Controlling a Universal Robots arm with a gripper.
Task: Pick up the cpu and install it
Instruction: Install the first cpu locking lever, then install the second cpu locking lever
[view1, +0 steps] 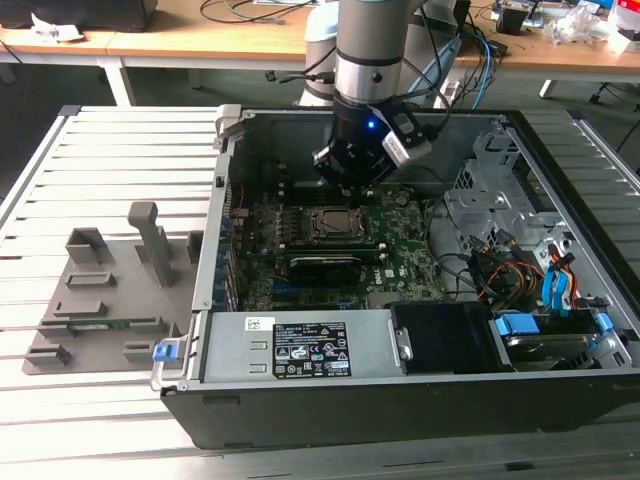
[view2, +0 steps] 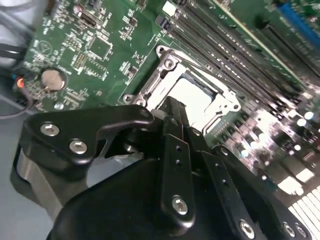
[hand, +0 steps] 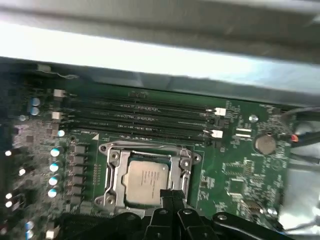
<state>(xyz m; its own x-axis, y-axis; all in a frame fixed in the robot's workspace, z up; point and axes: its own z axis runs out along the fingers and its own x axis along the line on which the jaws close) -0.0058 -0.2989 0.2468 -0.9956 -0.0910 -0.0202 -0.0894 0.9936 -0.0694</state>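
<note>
On the exterior view's left, a grey fixture tray (view1: 105, 300) lies on the slatted tabletop (view1: 110, 150) beside the open computer case (view1: 400, 400). Further right, inside the case, the arm's gripper (view1: 352, 185) hangs just above the green motherboard (view1: 400, 240), over the socket frame (view1: 333, 222). In the first wrist view the cpu (hand: 146, 180) sits flat inside that metal frame (hand: 112, 172), silvery top up, with the jaws drawn narrow together at its edge, holding nothing (hand: 170, 196). The memory slots (hand: 140, 120) run alongside.
</note>
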